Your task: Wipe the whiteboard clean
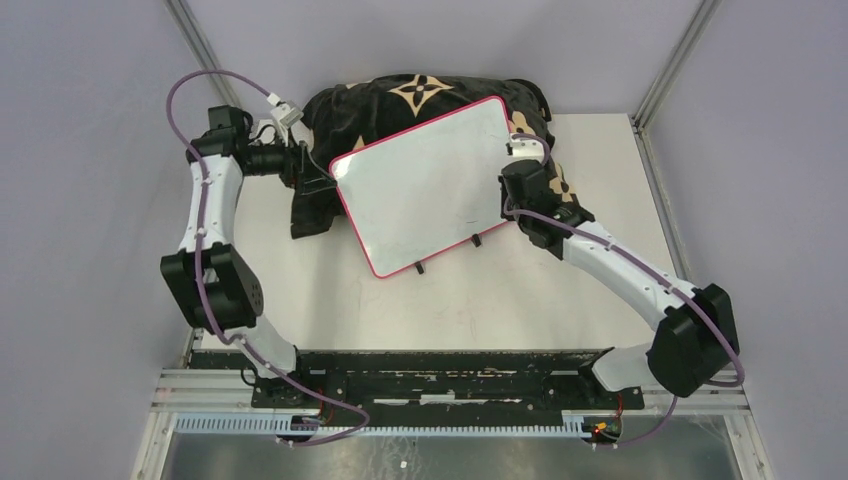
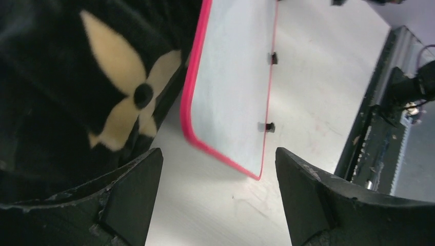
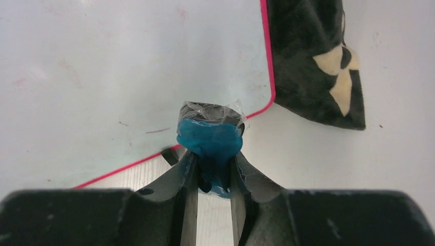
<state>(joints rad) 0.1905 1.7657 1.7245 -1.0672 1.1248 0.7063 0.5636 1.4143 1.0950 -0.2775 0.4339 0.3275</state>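
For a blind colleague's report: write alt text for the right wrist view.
The right gripper, shut on a blue eraser, holds it at the red-framed corner of the whiteboard, whose surface shows faint reddish smudges and a few small dark marks. A black cushion with a cream flower lies on the table just past the board's edge.
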